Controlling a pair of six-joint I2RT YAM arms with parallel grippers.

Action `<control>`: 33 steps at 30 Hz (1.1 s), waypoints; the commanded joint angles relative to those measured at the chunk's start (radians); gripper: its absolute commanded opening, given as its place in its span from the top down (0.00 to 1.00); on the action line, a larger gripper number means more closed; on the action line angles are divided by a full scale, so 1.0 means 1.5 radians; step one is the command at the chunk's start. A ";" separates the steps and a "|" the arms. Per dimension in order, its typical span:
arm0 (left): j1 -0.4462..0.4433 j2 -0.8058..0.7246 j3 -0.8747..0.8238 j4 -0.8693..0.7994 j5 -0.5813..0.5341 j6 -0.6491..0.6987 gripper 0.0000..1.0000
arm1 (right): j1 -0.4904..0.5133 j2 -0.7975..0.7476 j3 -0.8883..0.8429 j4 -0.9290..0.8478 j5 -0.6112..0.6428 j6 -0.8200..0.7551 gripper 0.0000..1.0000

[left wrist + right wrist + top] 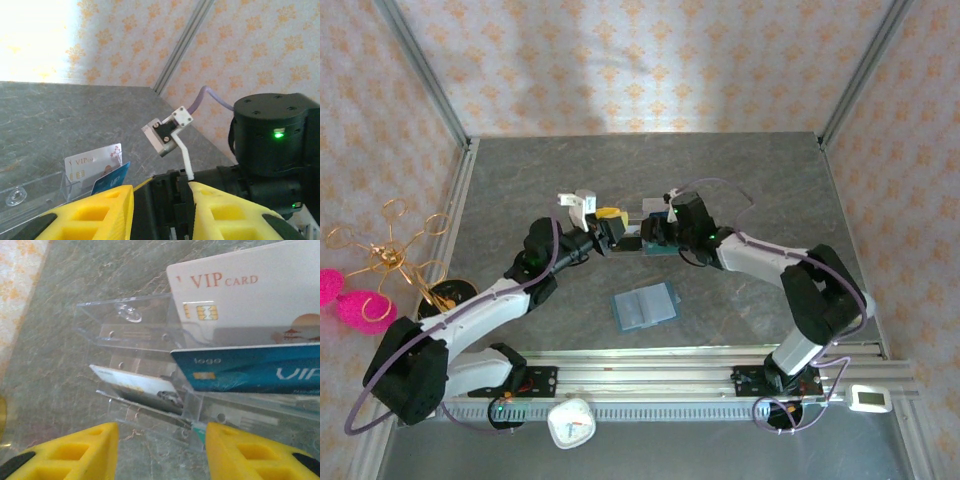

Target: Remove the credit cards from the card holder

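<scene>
grey table (720, 180): right claw (161, 426) wide near clear tray (125, 332), blue card (250, 370) cropped; left claw (160, 186) grip unclear.

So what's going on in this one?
Both arms meet mid-table at a clear tray. The silvery card and the blue card stand in its slots, out of the card holder, which lies open on the table closer to its near edge. The right gripper hovers open over the tray; the left gripper, also open, is beside it. Neither holds anything.
</scene>
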 commanded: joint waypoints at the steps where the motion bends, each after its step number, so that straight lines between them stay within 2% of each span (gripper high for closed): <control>1: -0.001 -0.025 -0.004 -0.017 -0.024 0.008 0.67 | 0.002 0.023 0.029 0.011 0.030 0.009 0.52; 13: 0.000 -0.046 -0.002 -0.034 -0.033 0.019 0.67 | 0.002 0.084 0.090 -0.004 0.059 0.004 0.52; 25: 0.000 -0.056 -0.002 -0.040 -0.033 0.021 0.67 | 0.002 0.092 0.125 -0.005 0.085 -0.002 0.52; 33: -0.001 -0.063 -0.006 -0.042 -0.042 0.023 0.67 | 0.003 0.067 0.116 0.005 0.049 -0.004 0.52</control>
